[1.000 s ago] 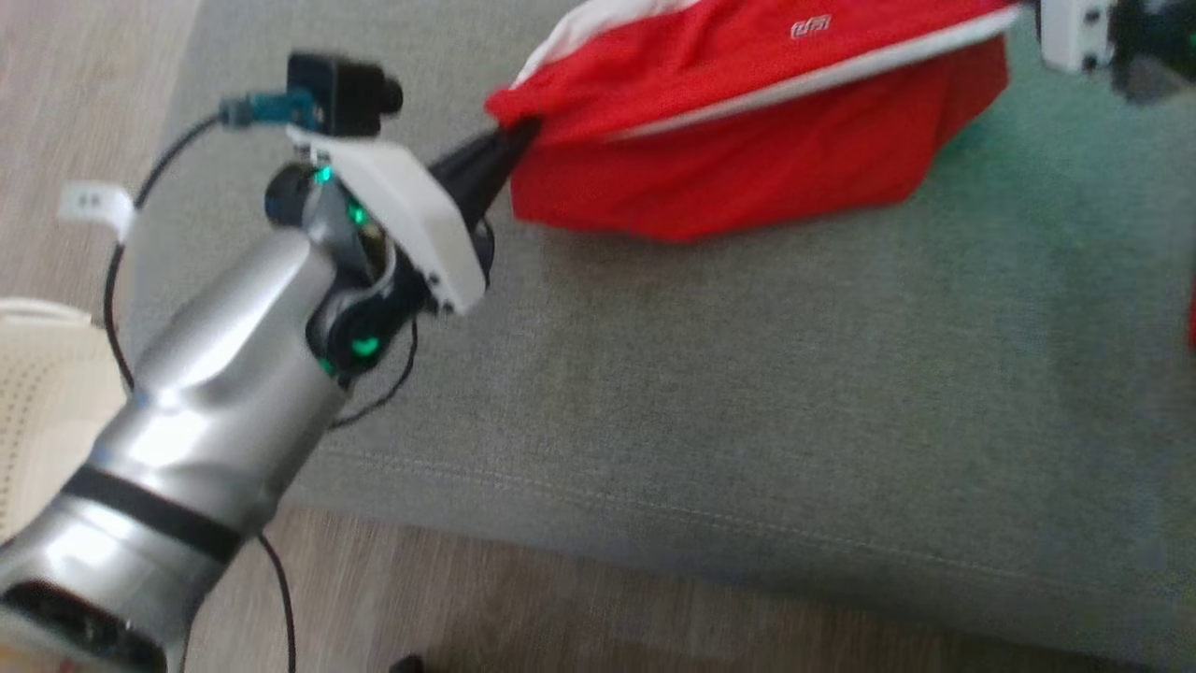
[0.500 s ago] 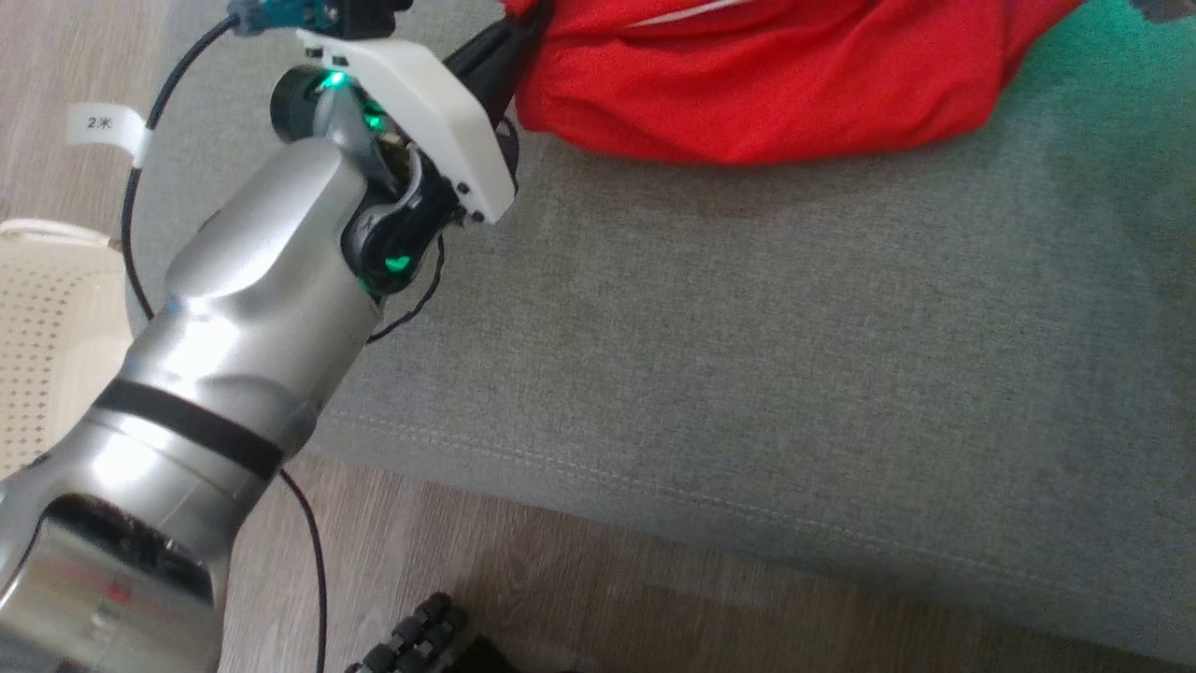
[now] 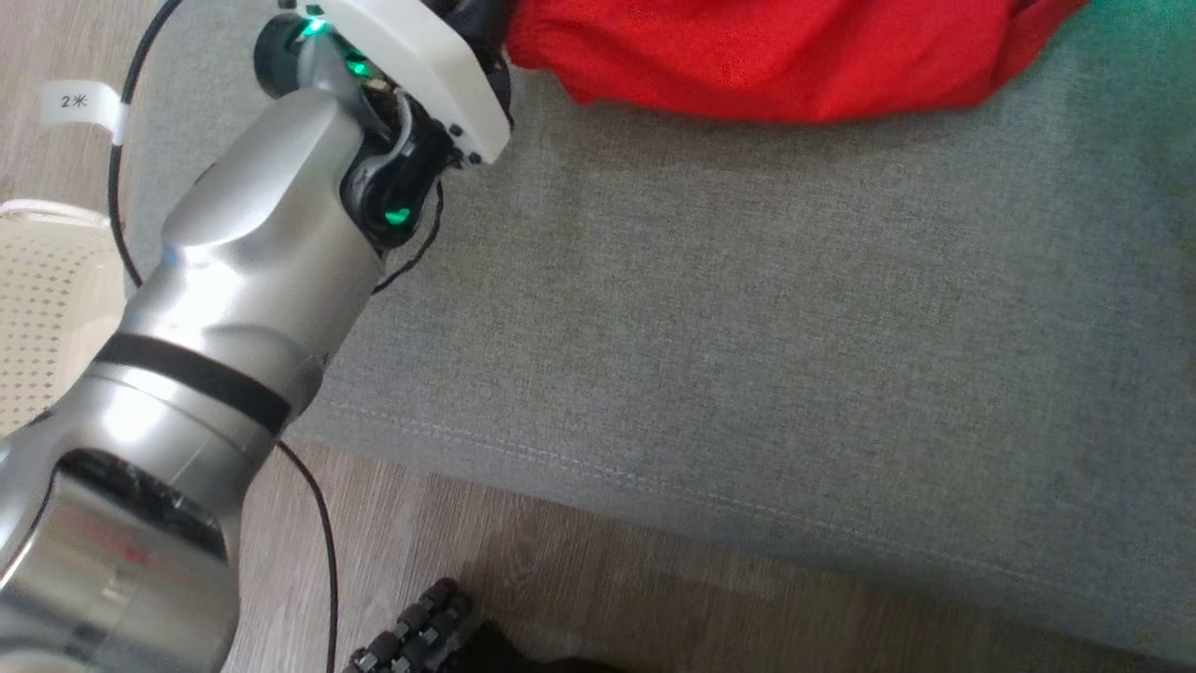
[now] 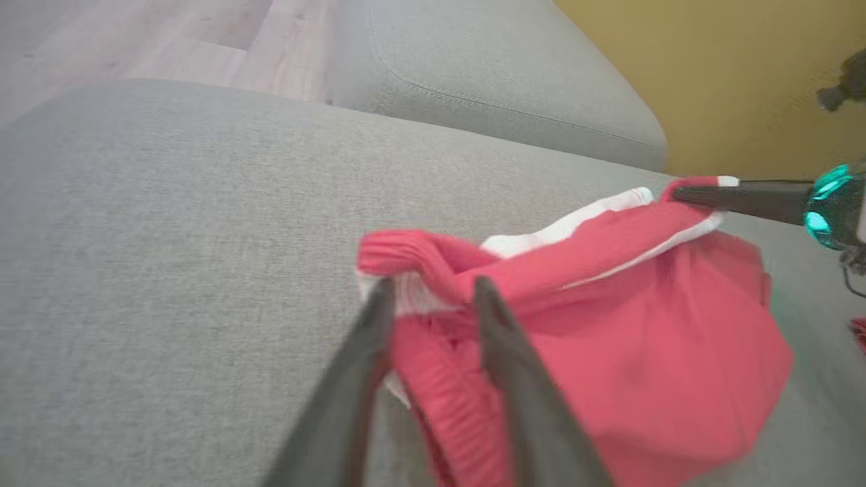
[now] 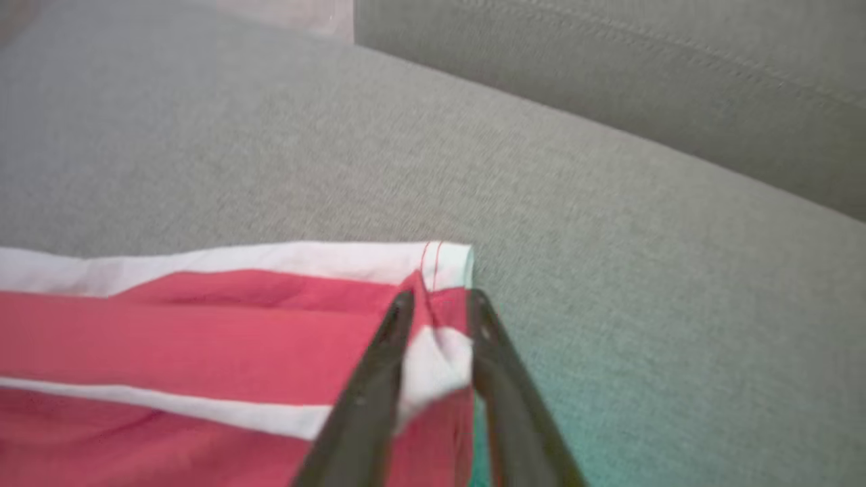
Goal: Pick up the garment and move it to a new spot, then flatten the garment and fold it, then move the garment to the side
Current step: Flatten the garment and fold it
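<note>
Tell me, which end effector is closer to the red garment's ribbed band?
Left. The left end effector is letting go of the ribbed band itself; the right end effector is letting go of the white-trimmed corner at the opposite end of the garment.

Rounded silver forearm (image 3: pixel 234 280) with a black band (image 3: pixel 192 379), green lights (image 3: pixel 397 217) glowing at a dark wrist, a white plate (image 3: pixel 411 56) with small dark screws, a thin black cable (image 3: pixel 327 551) carrying a white tag (image 3: pixel 79 101), and two long dark tapered fingers (image 4: pixel 355 385) on the left gripper (image 4: pixel 431 291).
</note>
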Controlling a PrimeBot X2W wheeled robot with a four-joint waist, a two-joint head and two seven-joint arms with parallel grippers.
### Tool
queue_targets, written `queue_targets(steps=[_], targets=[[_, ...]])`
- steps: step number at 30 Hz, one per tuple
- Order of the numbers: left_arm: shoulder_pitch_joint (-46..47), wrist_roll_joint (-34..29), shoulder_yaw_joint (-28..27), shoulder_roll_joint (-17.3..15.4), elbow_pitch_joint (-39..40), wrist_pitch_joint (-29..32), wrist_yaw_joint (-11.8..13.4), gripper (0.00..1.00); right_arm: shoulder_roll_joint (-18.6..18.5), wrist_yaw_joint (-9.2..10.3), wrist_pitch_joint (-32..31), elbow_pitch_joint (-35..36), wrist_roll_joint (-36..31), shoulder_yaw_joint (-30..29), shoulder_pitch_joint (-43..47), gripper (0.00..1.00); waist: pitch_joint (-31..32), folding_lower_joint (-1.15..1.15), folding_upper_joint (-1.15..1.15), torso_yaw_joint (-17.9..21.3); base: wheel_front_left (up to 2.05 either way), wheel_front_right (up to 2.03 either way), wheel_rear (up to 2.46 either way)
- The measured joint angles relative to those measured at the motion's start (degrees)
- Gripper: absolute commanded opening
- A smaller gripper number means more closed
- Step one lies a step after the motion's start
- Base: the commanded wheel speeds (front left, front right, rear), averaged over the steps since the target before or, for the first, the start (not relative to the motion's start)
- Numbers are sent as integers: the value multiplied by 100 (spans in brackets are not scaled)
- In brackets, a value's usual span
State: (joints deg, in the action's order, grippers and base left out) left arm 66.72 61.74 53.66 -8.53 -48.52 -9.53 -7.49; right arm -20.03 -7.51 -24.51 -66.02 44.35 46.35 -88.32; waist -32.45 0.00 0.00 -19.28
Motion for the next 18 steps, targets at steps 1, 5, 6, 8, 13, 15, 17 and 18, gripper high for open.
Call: queue_targets(steps=[1, 5, 6, 8, 13, 15, 17, 18], targets=[[61, 1, -21, 44, -201, -115, -1, 100, 16, 0, 263, -101, -27, -41, -94, 100, -25, 0, 0, -3, 0, 0, 0], [191, 1, -81, 143, -579, -322, -1, 100, 68, 0, 866, -305, -97, -156, -232, 100, -72, 0, 0, -8, 0, 0, 0], [230, -1, -101, 172, -667, -370, -1, 100, 90, 0, 1003, -345, -102, -165, -258, 100, -85, 0, 0, -9, 0, 0, 0], [275, -19, -115, 200, -759, -405, 1, 100, 112, 0, 1129, -377, -104, -171, -272, 100, -96, 0, 0, -9, 0, 0, 0], [411, -190, -472, 259, -1036, -476, 177, 100, 166, 0, 1715, -552, -211, -181, -271, 100, -95, 0, 0, 31, 0, 0, 0], [409, -338, -692, 256, -1027, -477, 278, 100, 164, 0, 2024, -623, -256, -226, -271, 100, -71, 0, 0, 63, 0, 0, 0], [396, -512, -926, 250, -984, -477, 356, 100, 149, 0, 2349, -709, -299, -298, -271, 100, -37, 0, 0, 103, 0, 0, 0], [377, -604, -1040, 245, -934, -477, 392, 100, 147, 0, 2520, -751, -319, -342, -269, 100, -14, 0, 0, 125, 0, 0, 0]])
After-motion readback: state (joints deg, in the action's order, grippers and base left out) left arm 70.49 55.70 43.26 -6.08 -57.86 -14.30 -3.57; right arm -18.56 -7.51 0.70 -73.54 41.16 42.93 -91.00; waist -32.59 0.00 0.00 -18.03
